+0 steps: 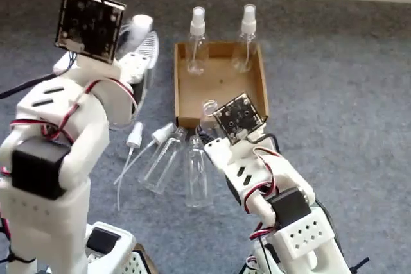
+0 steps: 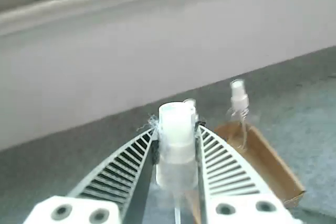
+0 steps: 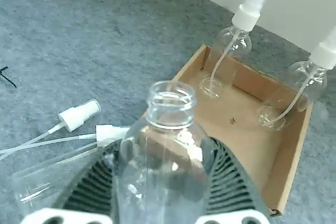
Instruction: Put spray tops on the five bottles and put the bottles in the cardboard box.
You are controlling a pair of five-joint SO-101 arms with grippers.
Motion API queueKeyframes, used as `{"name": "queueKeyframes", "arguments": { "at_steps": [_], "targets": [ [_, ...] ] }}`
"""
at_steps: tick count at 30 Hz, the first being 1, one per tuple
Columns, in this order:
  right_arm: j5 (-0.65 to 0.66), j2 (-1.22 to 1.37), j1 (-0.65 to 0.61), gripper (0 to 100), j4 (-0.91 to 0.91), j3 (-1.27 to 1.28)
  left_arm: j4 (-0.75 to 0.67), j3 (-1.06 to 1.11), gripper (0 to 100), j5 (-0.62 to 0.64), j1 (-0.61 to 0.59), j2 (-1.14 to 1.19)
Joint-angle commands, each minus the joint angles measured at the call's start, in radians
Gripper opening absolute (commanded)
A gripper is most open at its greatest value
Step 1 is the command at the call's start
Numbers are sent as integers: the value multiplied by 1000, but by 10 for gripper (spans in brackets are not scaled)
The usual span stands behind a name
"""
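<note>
The left gripper [image 2: 177, 139] is shut tight on a white spray top [image 2: 176, 153]. It holds the top up in the air, high over the grey carpet [image 1: 347, 126]. The right gripper [image 3: 163, 153] squeezes an open bottle [image 3: 168, 129] and holds it standing up, just by the near edge of the cardboard box [image 1: 260, 88]. The bottle's mouth points up. I think that is so the top can drop straight in while this arm keeps the bottle steady.

Two done bottles [image 1: 196, 46] stand with their tops on at the far edge of the box, which leaves room in front of them. Two more bottles [image 1: 196, 171] lie on the carpet near the box's near left corner. Two loose spray tops [image 1: 135, 136] lie beside them.

Some parts are hard to see. The thin tube under the held top is cut off in the left wrist view. The bottom of the open bottle is hidden down between the gripper's fingers. From above, a black board on the right arm covers part of that bottle. One loose top lies right at a lying bottle's neck, and I cannot tell if it is on or only touching.
</note>
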Motion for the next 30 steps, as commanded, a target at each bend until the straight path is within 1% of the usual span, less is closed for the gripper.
{"name": "queueKeyframes", "arguments": {
  "at_steps": [1, 4, 7, 8, 12, 14, 17, 19, 25, 27, 30],
  "targets": [
    [-18, -28, -16, 3, -28, -7, -46, -116, 5, 14, 168, -12],
    [-20, -50, -15, 4, -25, 18, -91, -111, 6, 14, 237, -12],
    [-26, -111, -21, 4, -44, 73, -132, -110, 6, 14, 282, -12],
    [-35, -140, -31, 4, -65, 93, -147, -110, 6, 14, 295, -12],
    [-146, -283, -51, 4, -219, 239, -195, -110, 6, 14, 355, -12],
    [-152, -357, -48, 4, -269, 302, -195, -108, 6, 14, 390, -10],
    [-158, -449, -51, 4, -277, 371, -207, -108, 6, 14, 433, -10],
    [-158, -495, -51, 4, -277, 394, -250, -81, 6, 14, 466, -10],
    [-153, -564, -53, 4, -275, 407, -466, 110, 6, 9, 495, -12],
    [-153, -564, -50, 4, -275, 407, -491, 145, 6, 9, 490, -12],
    [-152, -562, -48, 4, -275, 407, -488, 160, 6, 9, 489, -16]
  ]
}}
